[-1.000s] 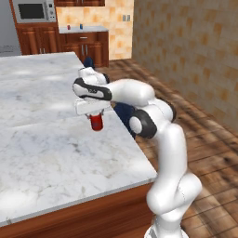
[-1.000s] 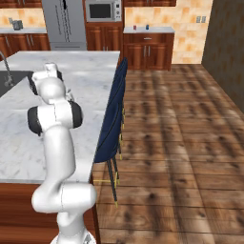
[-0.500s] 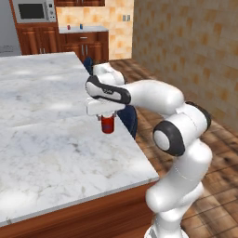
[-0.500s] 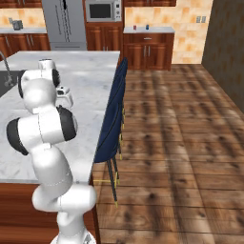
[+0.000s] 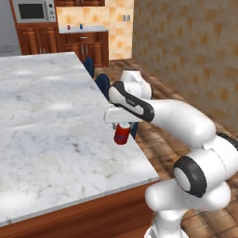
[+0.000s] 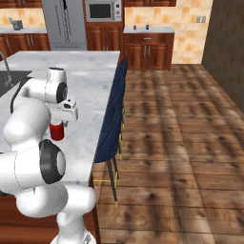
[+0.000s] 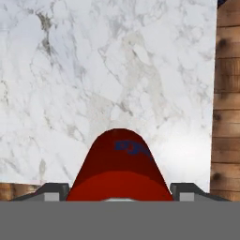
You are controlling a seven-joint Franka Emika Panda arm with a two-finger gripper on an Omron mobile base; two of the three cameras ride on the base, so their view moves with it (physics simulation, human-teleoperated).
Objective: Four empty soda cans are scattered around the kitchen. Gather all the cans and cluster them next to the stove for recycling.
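Note:
A red soda can (image 5: 122, 134) is held upright in my gripper (image 5: 122, 126), which is shut on it. It hangs at the right edge of the marble island counter (image 5: 46, 116); whether its base touches the marble I cannot tell. From the right base view the red can (image 6: 56, 130) sits under the gripper (image 6: 58, 123), partly behind my arm. In the hand view the red can (image 7: 119, 164) rises between the fingertips (image 7: 51, 191), with the marble (image 7: 117, 70) beyond it. The stove is out of view.
Dark blue chairs (image 6: 112, 114) line the island's right side, over a wood floor (image 6: 181, 143). A sink (image 6: 9, 78) is set in the island's far left. On the back counter (image 5: 81, 30) stand a small red item (image 5: 69, 27) and a small blue one (image 5: 81, 26).
The arm has swung right and toward the near side, carrying the red can from further in on the island to its right edge. The gripper stayed shut on it.

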